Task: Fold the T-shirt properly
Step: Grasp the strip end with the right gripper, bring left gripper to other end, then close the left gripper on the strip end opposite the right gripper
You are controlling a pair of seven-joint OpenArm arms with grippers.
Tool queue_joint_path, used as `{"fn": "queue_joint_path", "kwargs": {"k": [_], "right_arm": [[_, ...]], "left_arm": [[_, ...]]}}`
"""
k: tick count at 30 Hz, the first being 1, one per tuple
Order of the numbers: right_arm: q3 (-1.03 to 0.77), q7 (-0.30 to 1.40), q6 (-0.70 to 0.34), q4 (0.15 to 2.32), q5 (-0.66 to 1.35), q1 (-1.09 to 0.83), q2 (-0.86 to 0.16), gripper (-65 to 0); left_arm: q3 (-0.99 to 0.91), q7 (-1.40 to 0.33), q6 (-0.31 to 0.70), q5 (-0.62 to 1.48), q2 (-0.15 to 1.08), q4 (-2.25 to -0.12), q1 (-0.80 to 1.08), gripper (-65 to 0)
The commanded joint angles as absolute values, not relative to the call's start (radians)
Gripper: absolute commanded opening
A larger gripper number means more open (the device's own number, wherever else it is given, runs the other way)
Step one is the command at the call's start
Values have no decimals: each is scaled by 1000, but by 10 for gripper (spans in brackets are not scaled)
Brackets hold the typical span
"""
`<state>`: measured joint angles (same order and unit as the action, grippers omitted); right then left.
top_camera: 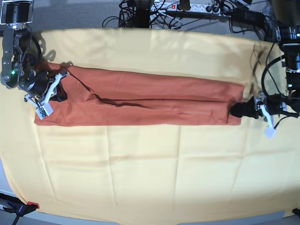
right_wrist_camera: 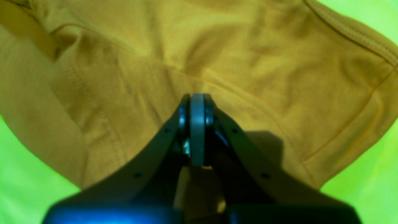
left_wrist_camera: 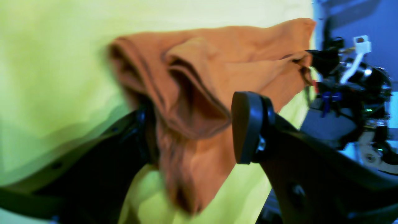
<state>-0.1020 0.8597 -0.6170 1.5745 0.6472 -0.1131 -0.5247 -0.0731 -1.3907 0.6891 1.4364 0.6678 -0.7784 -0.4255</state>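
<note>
T-shirt (top_camera: 140,104) sits at about 12 o'clock of the yellow cloth (top_camera: 150,178), pulled out into a long narrow band running 9 to 3 in the base view, already folded lengthwise with one fold line down its middle. I read the band as lying flat before the next fold: neither arm holds an end

Right gripper (right_wrist_camera: 197,102), at the 9 o'clock end in base: jaws look fully closed in the wrist view, pads pressed together with fabric spread out below the tip. I judge it's empty, above the shirt

Left gripper (left_wrist_camera: 192,124), at the 3 o'clock end in base: jaws stand apart, cloth hanging between them and draped against the 9 o'clock finger, 3 o'clock pad (left_wrist_camera: 247,127) clear of it. Frame is blurred; it has no hold on the shirt yet

Around: cables and a power strip (top_camera: 164,5) along the 12 o'clock table edge, off the cloth. Nothing lies on the shirt. Main nuisance I see is the yellow cloth itself, soft and creased under the shirt, easy to snag along with the hem
</note>
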Motion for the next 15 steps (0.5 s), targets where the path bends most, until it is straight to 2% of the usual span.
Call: {"fn": "queue_joint_path", "kwargs": {"k": [1, 6, 15], "right_arm": [[-107, 875, -609, 1581, 632, -105, -538, -650], [-107, 875, -609, 1581, 663, -105, -537, -650], [-107, 875, -609, 1581, 688, -105, -537, -650]], "left_arm": [[-79, -1396, 688, 1449, 707, -789, -455, -289], [-79, -1396, 688, 1456, 755, -790, -466, -289], [-79, -1396, 673, 1414, 749, -790, -458, -289]]}}
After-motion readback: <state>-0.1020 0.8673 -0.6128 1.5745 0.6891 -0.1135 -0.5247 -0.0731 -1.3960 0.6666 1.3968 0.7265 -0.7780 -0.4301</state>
